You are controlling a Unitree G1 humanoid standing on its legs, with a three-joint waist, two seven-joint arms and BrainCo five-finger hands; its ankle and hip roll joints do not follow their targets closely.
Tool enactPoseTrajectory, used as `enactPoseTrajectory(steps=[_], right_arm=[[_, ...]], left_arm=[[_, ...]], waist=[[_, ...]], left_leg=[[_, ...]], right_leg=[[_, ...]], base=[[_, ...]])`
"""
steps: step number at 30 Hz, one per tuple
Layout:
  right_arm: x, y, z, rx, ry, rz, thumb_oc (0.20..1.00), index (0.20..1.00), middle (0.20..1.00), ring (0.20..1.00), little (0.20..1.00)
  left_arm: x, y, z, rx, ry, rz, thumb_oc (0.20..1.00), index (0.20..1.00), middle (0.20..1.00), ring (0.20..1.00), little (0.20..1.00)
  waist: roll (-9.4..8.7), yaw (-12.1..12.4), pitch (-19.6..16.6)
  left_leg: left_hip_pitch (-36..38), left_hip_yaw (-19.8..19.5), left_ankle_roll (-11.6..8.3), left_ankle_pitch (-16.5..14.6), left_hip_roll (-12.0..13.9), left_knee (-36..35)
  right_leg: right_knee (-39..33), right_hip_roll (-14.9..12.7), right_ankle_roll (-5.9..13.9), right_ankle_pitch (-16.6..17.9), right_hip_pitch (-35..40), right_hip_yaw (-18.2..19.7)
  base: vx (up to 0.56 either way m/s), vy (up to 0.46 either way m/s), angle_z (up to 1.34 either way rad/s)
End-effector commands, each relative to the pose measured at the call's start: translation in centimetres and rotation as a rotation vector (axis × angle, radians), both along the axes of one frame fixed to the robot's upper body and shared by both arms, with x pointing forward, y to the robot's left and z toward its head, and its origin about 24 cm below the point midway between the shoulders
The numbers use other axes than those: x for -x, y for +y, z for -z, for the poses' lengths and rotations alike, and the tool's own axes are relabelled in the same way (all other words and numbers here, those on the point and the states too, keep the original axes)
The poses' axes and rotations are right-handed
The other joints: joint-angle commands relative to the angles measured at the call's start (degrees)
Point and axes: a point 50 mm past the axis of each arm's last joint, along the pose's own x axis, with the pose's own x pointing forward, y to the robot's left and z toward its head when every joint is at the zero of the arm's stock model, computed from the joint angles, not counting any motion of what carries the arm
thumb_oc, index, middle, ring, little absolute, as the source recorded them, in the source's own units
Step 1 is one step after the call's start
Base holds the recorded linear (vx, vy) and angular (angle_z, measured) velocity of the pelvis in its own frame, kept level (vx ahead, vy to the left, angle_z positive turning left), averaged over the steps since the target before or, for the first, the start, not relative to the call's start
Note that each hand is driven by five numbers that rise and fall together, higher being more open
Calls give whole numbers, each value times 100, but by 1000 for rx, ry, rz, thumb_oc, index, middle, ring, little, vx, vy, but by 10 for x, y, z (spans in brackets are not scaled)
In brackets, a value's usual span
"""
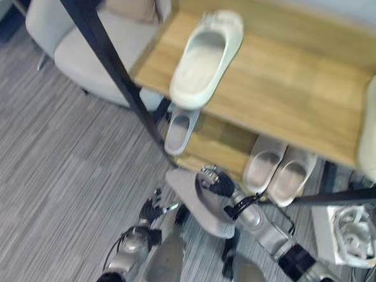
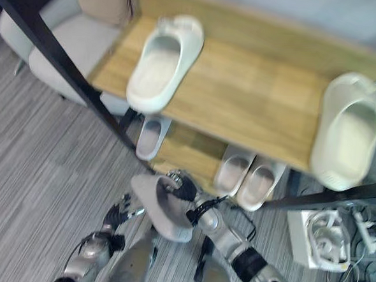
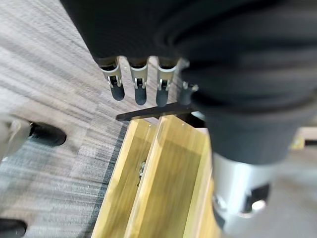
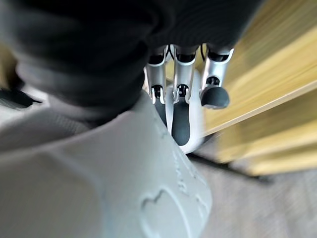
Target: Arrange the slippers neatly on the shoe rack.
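Observation:
A wooden shoe rack [image 1: 287, 89] with a black frame holds a white slipper [image 1: 206, 56] at the left of its top shelf and another white slipper [image 2: 348, 131] at the right end. On the lower shelf [image 1: 217, 139] lie a single grey slipper [image 1: 179, 131] and a pair of pale slippers [image 1: 279, 169]. My right hand [image 1: 216, 181] is shut on a grey slipper [image 1: 194, 202], fingers [image 4: 183, 74] curled over its edge, just in front of the lower shelf. My left hand [image 1: 150, 210] hangs open low over the carpet, holding nothing.
A grey upholstered chair [image 1: 85, 51] stands left of the rack, behind the slanting black frame bar [image 1: 110, 59]. A white box with coiled cables [image 1: 348, 234] sits on the floor at the right. Grey carpet [image 1: 52, 171] spreads to the left.

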Motion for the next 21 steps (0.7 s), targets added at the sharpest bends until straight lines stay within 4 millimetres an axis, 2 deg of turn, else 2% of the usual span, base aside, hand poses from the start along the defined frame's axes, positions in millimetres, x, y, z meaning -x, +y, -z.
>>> enactPoseTrajectory(steps=[1, 2, 5, 10, 16, 21], right_arm=[[-13, 5, -61, -45, -399, 134, 200, 200, 200, 200, 200], [-14, 5, -61, -45, -399, 134, 200, 200, 200, 200, 200], [-33, -17, -81, -4, -520, 302, 200, 200, 200, 200, 200], [-48, -61, -116, 65, -681, 517, 200, 200, 200, 200, 200], [-54, -102, -126, 152, -707, 678, 200, 200, 200, 200, 200], [-60, -110, -125, 164, -667, 718, 200, 200, 200, 200, 200]], left_arm=[[0, 16, -19, -6, -130, -62, 1000, 1000, 1000, 1000, 1000], [0, 16, -19, -6, -131, -62, 1000, 1000, 1000, 1000, 1000], [-7, 14, -34, -12, -197, -36, 1000, 1000, 1000, 1000, 1000], [-10, 7, -44, -13, -249, 12, 1000, 1000, 1000, 1000, 1000], [-11, 4, -44, -49, -251, 69, 1000, 1000, 1000, 1000, 1000], [-11, 5, -48, -52, -263, 78, 1000, 1000, 1000, 1000, 1000]], waist=[[-253, 187, -395], [-257, 188, -404], [-208, 303, -390], [-230, 423, -339], [-316, 485, -195], [-381, 505, -81]], left_leg=[[-277, -18, 285, -782, -195, 793], [-296, -17, 285, -787, -198, 805], [-710, -72, 282, -829, -258, 1053], [-1111, -87, 285, -924, -307, 1339], [-1268, -131, 282, -995, -328, 1417], [-1449, -124, 255, -1020, -341, 1477]], right_leg=[[-3, -323, 150, -30, -176, 141], [10, -325, 150, -36, -196, 143], [301, -385, 135, -121, -602, 138], [580, -439, 130, -216, -975, 146], [580, -434, 130, -278, -1065, 115], [624, -413, 109, -294, -1230, 107]], base=[[-70, 29, 46], [-92, 43, 31], [-69, 46, 14], [-14, 41, 14], [1, 13, 8], [19, 9, 6]])
